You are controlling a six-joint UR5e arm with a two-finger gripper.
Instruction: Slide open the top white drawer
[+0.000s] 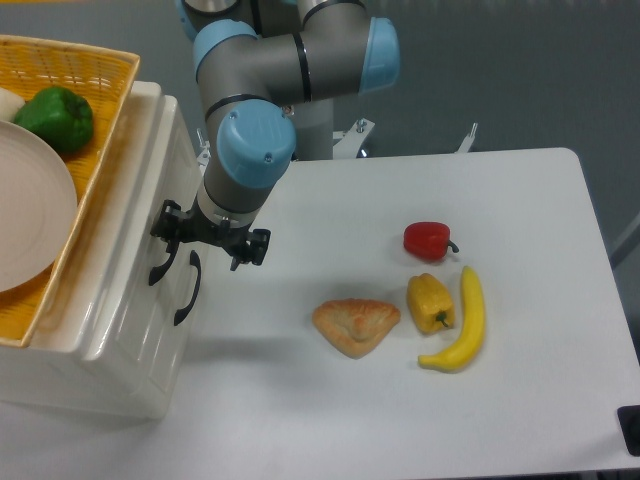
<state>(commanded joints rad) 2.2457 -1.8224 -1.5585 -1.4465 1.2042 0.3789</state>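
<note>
The top white drawer (150, 215) is the upper part of the glossy cream-white cabinet front at the left. It looks closed, with its curved black handle (160, 266) on the front. The lower drawer's black handle (187, 290) sits just right of it. My gripper (212, 244) points down right in front of the cabinet face, level with the upper handle. Its fingers are spread open, and the left finger (172, 228) is close above the top handle's upper end. It holds nothing.
A yellow woven basket (95, 70) on the cabinet holds a green pepper (57, 118) and a white plate (30, 210). On the white table (520, 200) lie a red pepper (428, 240), a yellow pepper (430, 302), a banana (462, 322) and a pastry (355, 325).
</note>
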